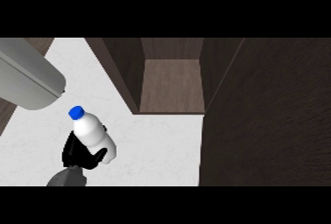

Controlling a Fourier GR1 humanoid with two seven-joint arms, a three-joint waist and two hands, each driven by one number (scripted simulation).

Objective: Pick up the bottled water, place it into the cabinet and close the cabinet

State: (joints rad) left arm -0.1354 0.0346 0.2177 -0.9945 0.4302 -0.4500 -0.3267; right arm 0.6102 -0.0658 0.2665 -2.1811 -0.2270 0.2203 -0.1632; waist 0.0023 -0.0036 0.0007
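The bottled water (93,131) is a white bottle with a blue cap (76,112), tilted with its cap up and to the left, over the white counter (155,148) at lower left. My left hand (74,153) is shut on its lower part, thumb curled across the front, and it hides the bottle's left side. The open cabinet (171,83) lies ahead and to the right, its brown shelf bare. Its dark door (271,118) stands open along the right. A grey object shows at upper left; my right hand is out of view.
The cabinet's left wall (119,70) juts forward between the bottle and the shelf. The open door fills the right side from top to bottom. White counter lies between the bottle and the cabinet's front edge.
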